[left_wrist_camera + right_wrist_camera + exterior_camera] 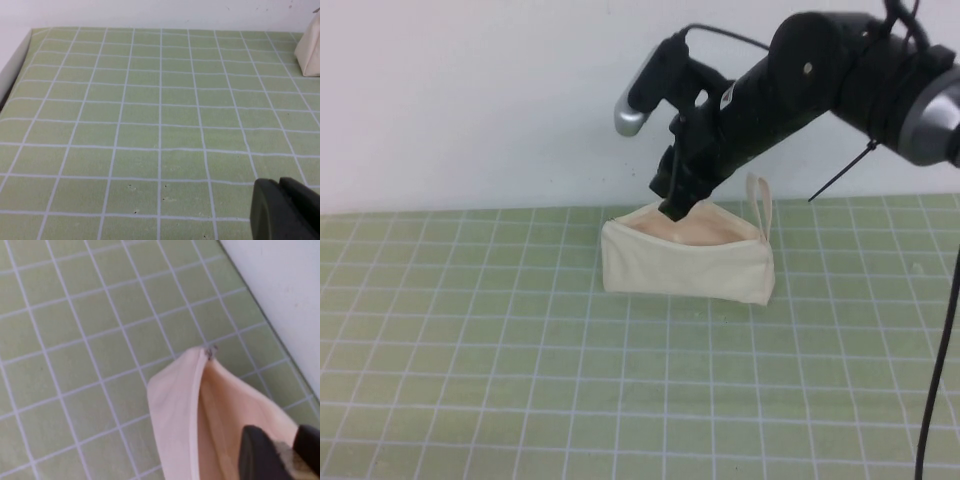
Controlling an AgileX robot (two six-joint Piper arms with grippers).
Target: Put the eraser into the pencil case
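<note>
Overhead, right gripper (676, 208) in cream fabric pencil case (685, 265), left gripper (287, 210) out of view.

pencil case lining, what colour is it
Peach-beige, inside the cream-white pencil case; clearest in the right wrist view.

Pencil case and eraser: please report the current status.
Right gripper at the open pencil case mouth, shut on eraser. Left gripper low over the mat, parked. Nothing in the way.

The right arm (800, 80) was glossy black with a grey joint. A silver-grey camera (rounded) sat near its black right gripper (676, 205). The left gripper (285, 210) was matte black.
</note>
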